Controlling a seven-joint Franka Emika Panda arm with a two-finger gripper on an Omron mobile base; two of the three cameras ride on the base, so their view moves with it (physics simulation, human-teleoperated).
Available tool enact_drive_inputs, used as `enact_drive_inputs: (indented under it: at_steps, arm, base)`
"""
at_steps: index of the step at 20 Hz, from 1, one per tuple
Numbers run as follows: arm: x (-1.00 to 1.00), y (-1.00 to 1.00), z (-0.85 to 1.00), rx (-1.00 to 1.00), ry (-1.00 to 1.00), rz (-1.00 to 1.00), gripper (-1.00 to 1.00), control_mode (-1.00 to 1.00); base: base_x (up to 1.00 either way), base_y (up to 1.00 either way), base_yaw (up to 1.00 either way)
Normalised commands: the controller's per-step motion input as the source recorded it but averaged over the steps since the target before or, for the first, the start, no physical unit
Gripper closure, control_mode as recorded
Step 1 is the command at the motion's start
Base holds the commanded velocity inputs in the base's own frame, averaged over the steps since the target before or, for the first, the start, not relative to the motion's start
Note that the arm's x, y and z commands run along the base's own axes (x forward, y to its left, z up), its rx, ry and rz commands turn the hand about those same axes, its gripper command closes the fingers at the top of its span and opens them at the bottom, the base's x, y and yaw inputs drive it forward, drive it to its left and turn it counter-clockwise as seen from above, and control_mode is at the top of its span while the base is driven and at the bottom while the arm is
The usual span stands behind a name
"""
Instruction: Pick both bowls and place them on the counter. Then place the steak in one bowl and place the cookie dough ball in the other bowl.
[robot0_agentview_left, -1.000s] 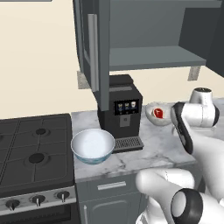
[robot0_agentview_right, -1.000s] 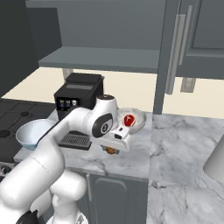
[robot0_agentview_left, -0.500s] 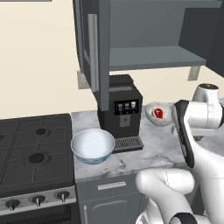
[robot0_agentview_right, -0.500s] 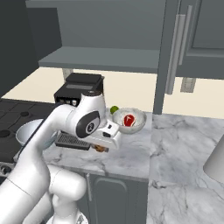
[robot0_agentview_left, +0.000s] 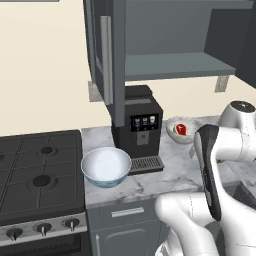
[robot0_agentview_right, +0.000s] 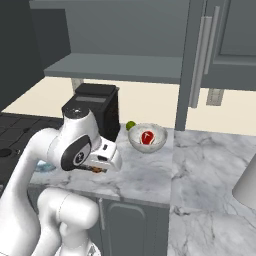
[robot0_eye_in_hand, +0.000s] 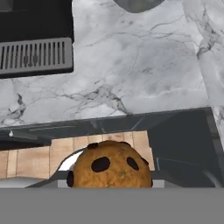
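My gripper (robot0_agentview_right: 98, 168) is shut on the cookie dough ball (robot0_eye_in_hand: 110, 168), a brown ball with dark chips, and hangs over the front edge of the marble counter (robot0_agentview_right: 150, 170) beside the coffee machine. The steak (robot0_agentview_right: 147, 137) lies in the small grey marbled bowl (robot0_agentview_right: 159, 142) further back on the counter; this bowl (robot0_agentview_left: 170, 125) also sits right of the machine in the left base view. The wide white bowl with the blue outside (robot0_agentview_left: 106, 166) stands on the counter next to the stove, left of the gripper. My own arm hides the gripper in the left base view.
A black coffee machine (robot0_agentview_left: 137, 125) with its drip tray (robot0_eye_in_hand: 35, 54) stands between the two bowls. The black stove (robot0_agentview_left: 35, 175) adjoins the counter on the left. An open cabinet door (robot0_agentview_left: 107, 55) and a shelf hang above. A small green fruit (robot0_agentview_right: 131, 125) lies behind the grey bowl.
The gripper has swung away from the grey bowl with the steak, toward the counter's front edge and the coffee machine, carrying the cookie dough ball. Both bowls stayed put.
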Motion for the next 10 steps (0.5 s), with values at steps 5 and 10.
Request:
enact_drive_inputs:
  at_steps: [5, 10]
  arm:
    - [-0.19, 0.41, 0.32, 0.0, -0.1, 0.03, 1.0, -1.0]
    - [-0.14, 0.43, 0.22, 0.0, -0.07, 0.05, 1.0, -1.0]
  base:
    - [0.0, 0.0, 0.0]
    - [0.0, 0.0, 0.0]
